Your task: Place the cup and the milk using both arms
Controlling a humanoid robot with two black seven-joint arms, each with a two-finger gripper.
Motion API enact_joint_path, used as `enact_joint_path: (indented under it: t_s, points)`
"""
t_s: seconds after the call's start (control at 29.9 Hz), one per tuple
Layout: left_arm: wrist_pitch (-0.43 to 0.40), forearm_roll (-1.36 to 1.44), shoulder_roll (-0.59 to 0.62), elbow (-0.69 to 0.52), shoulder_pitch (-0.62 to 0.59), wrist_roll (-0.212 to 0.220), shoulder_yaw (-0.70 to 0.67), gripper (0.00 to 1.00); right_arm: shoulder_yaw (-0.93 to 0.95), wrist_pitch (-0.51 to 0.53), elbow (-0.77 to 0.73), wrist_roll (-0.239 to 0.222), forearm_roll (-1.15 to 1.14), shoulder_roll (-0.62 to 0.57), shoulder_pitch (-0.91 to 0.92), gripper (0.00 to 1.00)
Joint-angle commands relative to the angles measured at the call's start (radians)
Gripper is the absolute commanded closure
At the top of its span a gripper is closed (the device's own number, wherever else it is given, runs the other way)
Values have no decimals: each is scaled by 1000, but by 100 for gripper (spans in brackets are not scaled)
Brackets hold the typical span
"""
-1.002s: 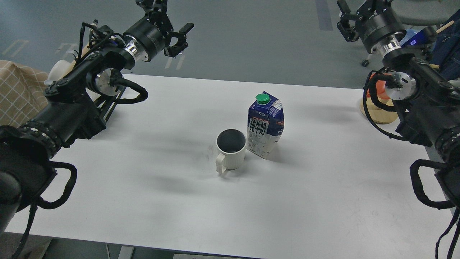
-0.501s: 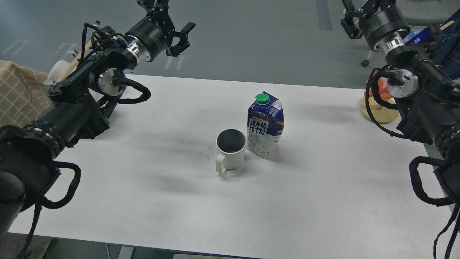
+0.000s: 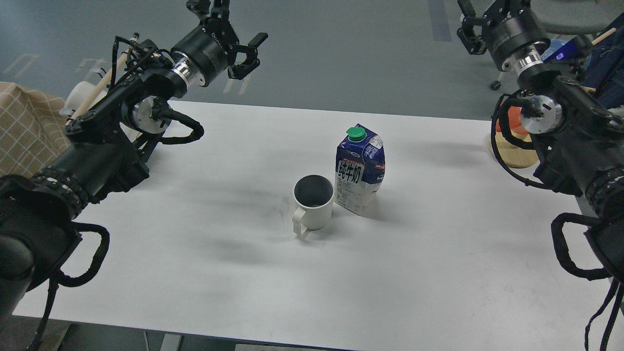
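Observation:
The cream-white ribbed cup [image 3: 313, 204] stands upright near the middle of the white table [image 3: 195, 243], its handle toward me. The blue and white milk carton [image 3: 360, 170] with a green cap stands upright just right of the cup and slightly behind it, almost touching. My left gripper [image 3: 233, 30] is raised beyond the table's far left edge, open and empty, far from both. My right gripper [image 3: 480, 19] is raised beyond the far right corner, partly cut off by the top edge; its fingers look spread and hold nothing.
A wooden stand [image 3: 512, 152] with an orange cup [image 3: 514, 119] sits at the table's right edge behind my right arm. A white mug [image 3: 78, 95] on a black rack shows behind my left arm. A checked cloth [image 3: 24, 126] lies at the far left.
My left gripper has stayed almost still. My right arm has stayed still near the top edge. The cup and the milk have not moved.

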Motion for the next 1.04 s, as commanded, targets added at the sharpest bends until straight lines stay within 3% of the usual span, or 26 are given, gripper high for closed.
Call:
enact_joint_path:
  t_s: [0.0, 1.0]
  points:
    - [0, -2, 2, -3, 0, 1, 0, 1, 1, 0, 1, 0, 0, 0, -1, 0]
    - [0, -2, 2, -46, 20, 4, -20, 1, 1, 0, 1, 0, 0, 1, 3, 0]
